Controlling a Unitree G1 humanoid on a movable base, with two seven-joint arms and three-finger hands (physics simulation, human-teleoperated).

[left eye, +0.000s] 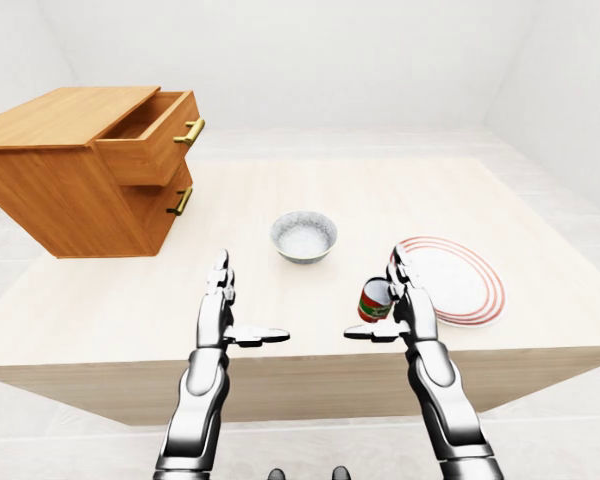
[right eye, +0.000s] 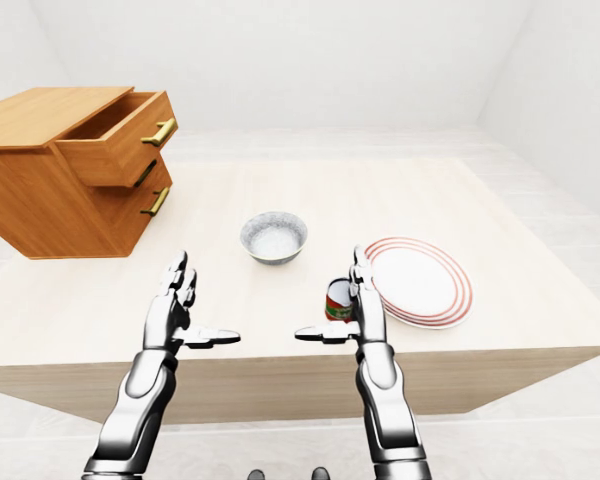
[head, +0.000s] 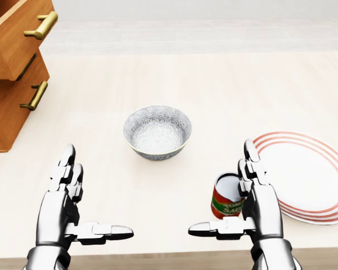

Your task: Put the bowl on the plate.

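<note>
I have not picked up anything yet. Both the left robot hand (head: 73, 202) and the right robot hand (head: 245, 197) hang open over the desk's (head: 225, 84) near edge. The bowl (head: 157, 133) sits mid-desk, apart from the plate (head: 307, 174) by the right edge. A can (head: 226, 197) stands just beside my right hand, so I must reach around it.

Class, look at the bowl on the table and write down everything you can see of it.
The bowl is small, round and deep, grey-white with a fine speckled pattern outside and a pale inside, like glazed pottery. It stands upright and empty on the light wooden table, near the middle of the head view. Nothing touches it: the plate and the can lie apart to its lower right, and both open hands are short of it.
</note>
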